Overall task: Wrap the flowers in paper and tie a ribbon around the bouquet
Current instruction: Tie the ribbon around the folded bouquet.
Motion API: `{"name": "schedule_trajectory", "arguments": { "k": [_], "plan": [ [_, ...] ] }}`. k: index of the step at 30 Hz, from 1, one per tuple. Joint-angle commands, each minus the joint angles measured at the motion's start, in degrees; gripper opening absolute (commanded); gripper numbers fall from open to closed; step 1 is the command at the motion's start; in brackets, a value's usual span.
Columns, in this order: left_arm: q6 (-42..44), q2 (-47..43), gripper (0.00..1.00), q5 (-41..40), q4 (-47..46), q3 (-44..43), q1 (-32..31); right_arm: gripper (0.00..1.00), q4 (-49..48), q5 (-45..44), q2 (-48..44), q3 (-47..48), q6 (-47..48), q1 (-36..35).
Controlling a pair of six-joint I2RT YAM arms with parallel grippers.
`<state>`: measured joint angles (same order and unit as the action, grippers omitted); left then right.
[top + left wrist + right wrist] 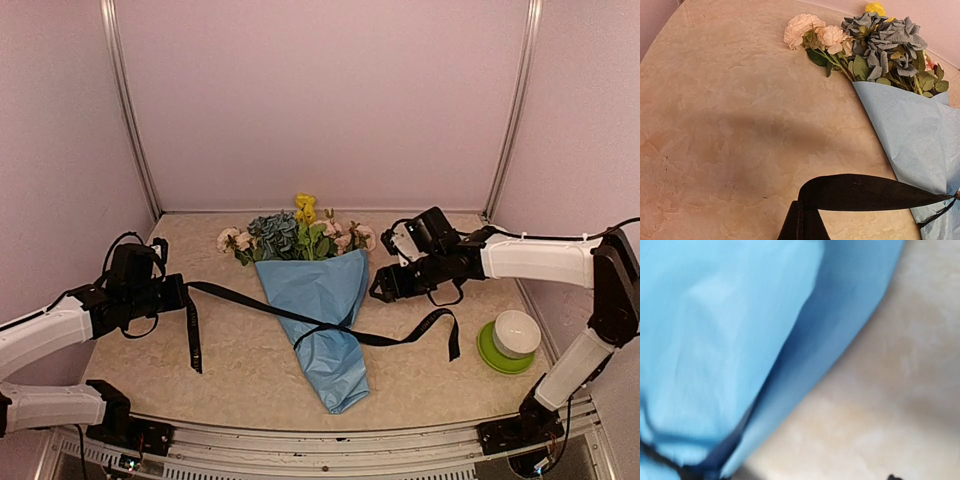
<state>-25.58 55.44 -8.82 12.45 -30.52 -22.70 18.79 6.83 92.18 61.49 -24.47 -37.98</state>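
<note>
No text, label, brand, number or sign can be read anywhere but on the black ribbon (240, 299), where printed lettering is discerned.

Beige marbled table (250, 370) carries the bouquet (320, 300) at centre, blooms toward 12 and cone tip toward 6, black ribbon (420, 330) crossing its paper and trailing toward 3, green saucer (490, 358) with white cup (517, 332) at 4.
</note>
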Motion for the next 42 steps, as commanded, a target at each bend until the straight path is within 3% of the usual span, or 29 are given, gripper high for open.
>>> {"name": "schedule_trajectory", "arguments": {
  "k": [1, 7, 14, 19, 31, 33, 34, 38, 42],
  "plan": [
    [0.6, -0.7, 0.0, 0.2, -0.3, -1.4, -0.3, 0.71, 8.5, 4.8, -5.4, -1.9, 12.2, -0.3],
    [0.5, -0.7, 0.0, 0.5, -0.2, -1.5, -0.5, 0.76, 9.5, 10.2, -4.4, -6.5, 21.7, -6.3],
    [0.5, -0.3, 0.0, 0.5, 0.1, -2.2, -0.7, 0.79, 8.4, 0.9, 5.3, -5.6, 24.4, -8.9],
    [0.8, 0.0, 0.0, 0.5, 0.3, -2.5, -1.0, 0.79, 5.0, -6.7, 6.8, -6.0, 25.2, -10.2],
    [1.2, -0.2, 0.0, 0.6, 0.6, -2.8, -1.1, 0.75, -0.9, -2.7, 8.6, -3.6, 30.5, -10.6],
    [1.2, -0.3, 0.0, 0.7, 0.7, -2.9, -1.1, 0.68, -0.9, -2.0, 11.0, -3.5, 30.5, -10.5],
    [1.2, -0.4, 0.0, 0.6, 0.8, -3.0, -1.1, 0.58, -0.9, -1.8, 12.1, -3.6, 30.2, -10.6],
    [1.3, -0.6, 0.0, 0.6, 0.7, -3.3, -1.1, 0.03, -1.0, -1.4, 13.7, -4.0, 27.4, -10.4],
    [1.4, -0.3, 0.0, -1.3, 0.4, -4.0, -1.1, 0.0, -1.3, -3.6, 10.3, -5.2, 23.2, -10.2]
  ]
}}
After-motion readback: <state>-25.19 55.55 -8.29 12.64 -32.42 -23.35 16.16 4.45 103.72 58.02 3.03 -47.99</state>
